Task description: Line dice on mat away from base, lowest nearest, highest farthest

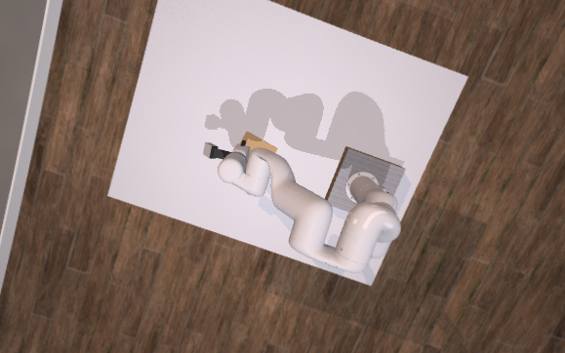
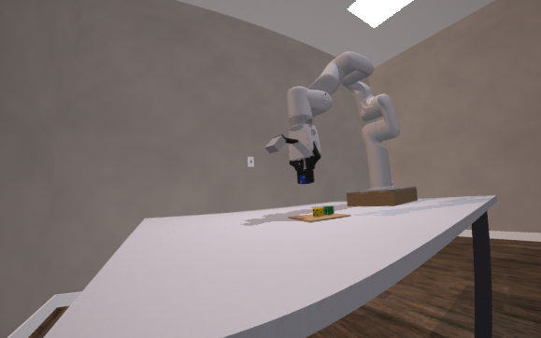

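Observation:
My gripper (image 2: 305,176) is shut on a blue die (image 2: 303,179) and holds it well above the table, over the left part of the tan mat (image 2: 320,217). A yellow die (image 2: 318,212) and a green die (image 2: 328,210) stand side by side on the mat, touching or nearly so, with the green one nearer the robot's base (image 2: 381,196). In the overhead view my wrist and forearm cover most of the mat (image 1: 260,142), and both dice are hidden there.
The base stands on a wooden block (image 1: 369,182) near the table's edge. A small grey camera box (image 1: 209,149) sticks out from my wrist. The white table top (image 1: 262,73) stretches wide beyond the mat.

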You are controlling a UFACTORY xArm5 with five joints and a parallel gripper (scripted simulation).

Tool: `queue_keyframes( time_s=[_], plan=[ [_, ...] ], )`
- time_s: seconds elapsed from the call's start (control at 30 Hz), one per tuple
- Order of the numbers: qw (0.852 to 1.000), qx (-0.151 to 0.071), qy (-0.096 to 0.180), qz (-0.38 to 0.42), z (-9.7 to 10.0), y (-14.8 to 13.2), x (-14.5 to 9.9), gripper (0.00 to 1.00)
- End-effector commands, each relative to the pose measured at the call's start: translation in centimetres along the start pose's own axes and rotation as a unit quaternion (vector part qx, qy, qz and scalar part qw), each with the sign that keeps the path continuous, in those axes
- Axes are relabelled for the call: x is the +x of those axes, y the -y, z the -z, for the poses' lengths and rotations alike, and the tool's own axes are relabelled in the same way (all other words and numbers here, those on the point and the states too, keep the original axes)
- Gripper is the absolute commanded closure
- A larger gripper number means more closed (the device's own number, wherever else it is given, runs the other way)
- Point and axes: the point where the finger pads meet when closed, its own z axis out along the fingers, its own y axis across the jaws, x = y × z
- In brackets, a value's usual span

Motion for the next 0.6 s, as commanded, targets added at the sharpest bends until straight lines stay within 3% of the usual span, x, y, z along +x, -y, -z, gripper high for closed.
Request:
queue_keyframes(
  time_s=[0.0,0.57],
  plan=[
    [1.0,0.0,0.005,-0.007,-0.16,0.77,1.35,0.79],
    [1.0,0.0,0.005,-0.007,-0.89,0.77,1.34,0.79]
  ],
)
